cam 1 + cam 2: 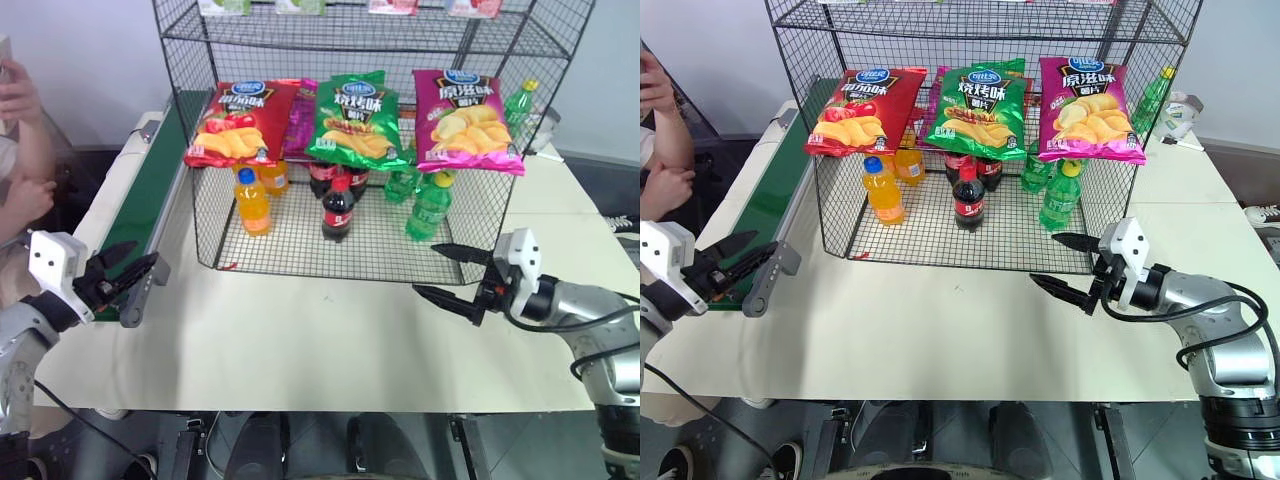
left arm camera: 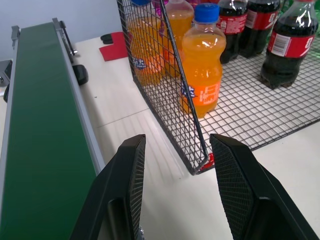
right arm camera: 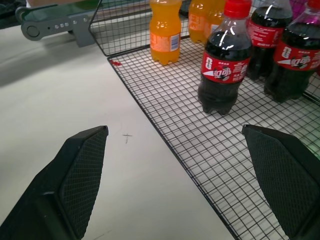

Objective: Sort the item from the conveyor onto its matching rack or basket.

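- Glossy green chip bag is already on the tall black wire-grid rack, long axis upright, between the red and magenta bags.
- Dark-green conveyor belt looks bare.
- Left gripper is partly open, right gripper spread wide; both empty, right one nearer.

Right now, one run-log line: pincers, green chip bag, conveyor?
left pincer: open, empty, by conveyor end | right pincer: open, empty | green chip bag: on rack tier
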